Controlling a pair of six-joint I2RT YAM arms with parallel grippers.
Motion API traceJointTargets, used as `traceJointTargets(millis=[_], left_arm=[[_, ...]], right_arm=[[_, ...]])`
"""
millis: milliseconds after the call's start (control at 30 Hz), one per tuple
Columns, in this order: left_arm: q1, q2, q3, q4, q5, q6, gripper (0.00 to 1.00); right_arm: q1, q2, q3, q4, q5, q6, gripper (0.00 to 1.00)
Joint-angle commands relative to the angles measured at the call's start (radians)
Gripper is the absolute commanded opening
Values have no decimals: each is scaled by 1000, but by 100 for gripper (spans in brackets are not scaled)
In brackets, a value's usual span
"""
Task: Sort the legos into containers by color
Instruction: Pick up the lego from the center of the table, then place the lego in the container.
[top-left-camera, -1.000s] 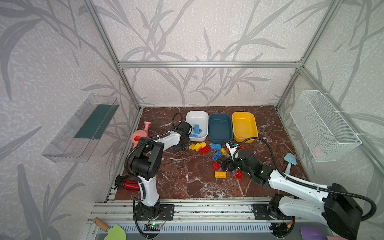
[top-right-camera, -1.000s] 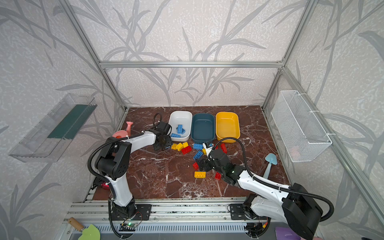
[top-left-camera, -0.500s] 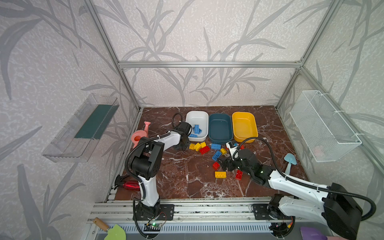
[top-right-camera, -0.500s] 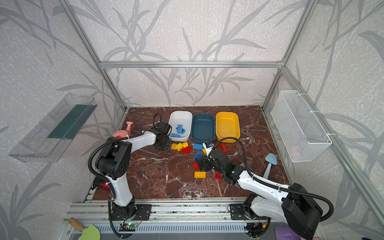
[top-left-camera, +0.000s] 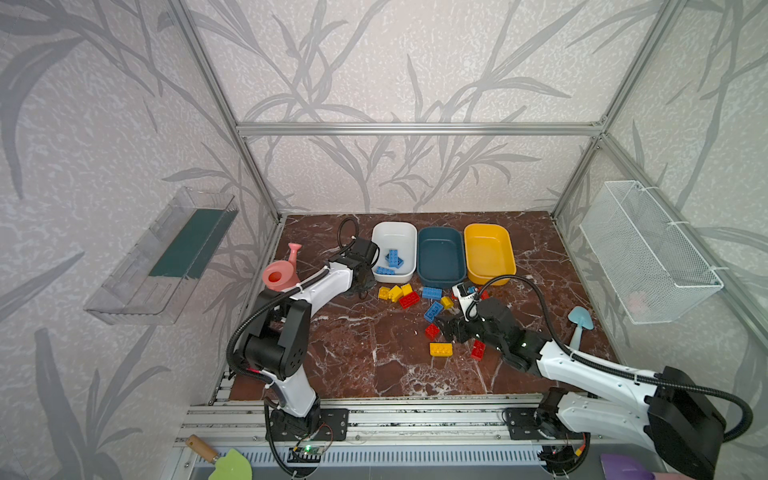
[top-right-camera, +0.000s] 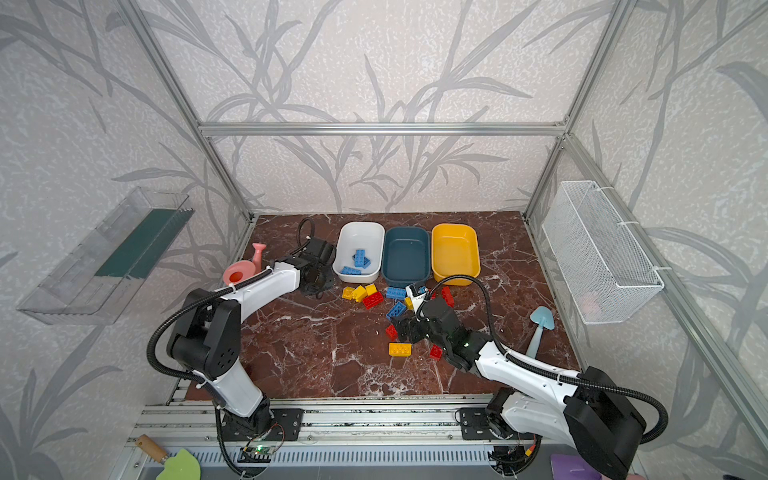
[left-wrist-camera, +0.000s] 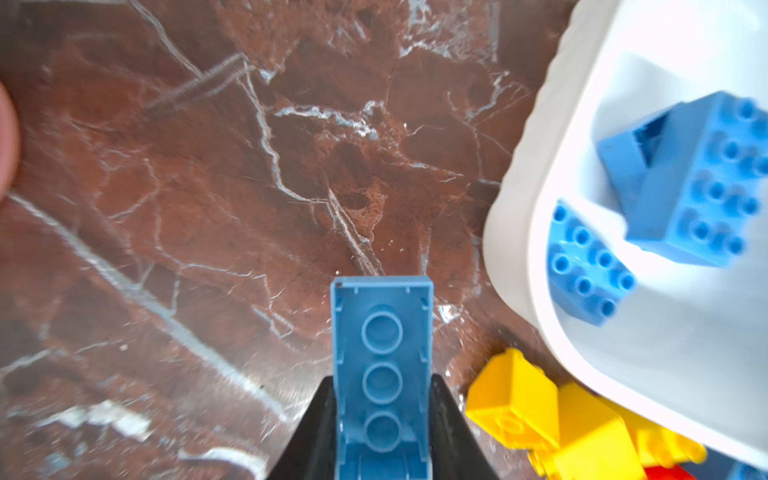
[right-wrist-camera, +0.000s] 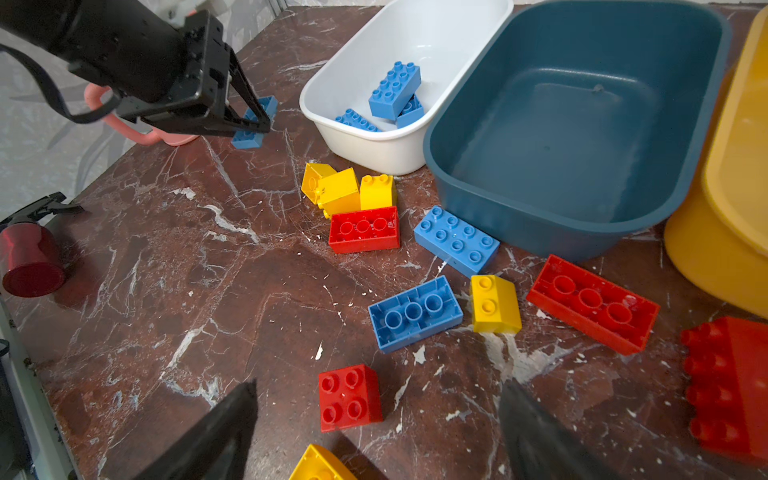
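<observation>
My left gripper (left-wrist-camera: 382, 388) is shut on a blue oblong lego (left-wrist-camera: 382, 365), held low over the marble floor just beside the white container (top-left-camera: 395, 225); the right wrist view shows the same grip (right-wrist-camera: 253, 120). That container holds three blue legos (top-left-camera: 392, 258). The teal container (top-left-camera: 440, 249) and yellow container (top-left-camera: 488, 249) hold nothing. My right gripper (right-wrist-camera: 376, 390) stands open low over a small red square lego (right-wrist-camera: 350, 397), one finger on each side, not touching it. Loose yellow (top-left-camera: 395, 292), red (top-left-camera: 409, 300) and blue legos (top-left-camera: 433, 311) lie in front of the containers.
A pink watering can (top-left-camera: 280, 274) stands behind my left arm. A light blue shovel (top-left-camera: 579, 322) lies at the right. A wire basket (top-left-camera: 648, 253) hangs on the right wall, a clear shelf (top-left-camera: 166, 253) on the left. A red object (right-wrist-camera: 29, 257) lies near the left edge.
My left gripper has shut on the blue oblong lego beside the white container. The right arm has stayed where it was, still open.
</observation>
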Motion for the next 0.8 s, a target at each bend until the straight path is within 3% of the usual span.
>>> traceJointTargets(millis=[0,433,767], left_arm=[[1,-13,80,-85,6,46,30],[-9,250,504,-216,61,124,30],[-15,440,732,-277,95,144,31]], right_arm=[[4,-22,-17,25,-4,5,91],[4,-8,-22,30,-21,35,91],[4,32,-9,24,-12,34,91]])
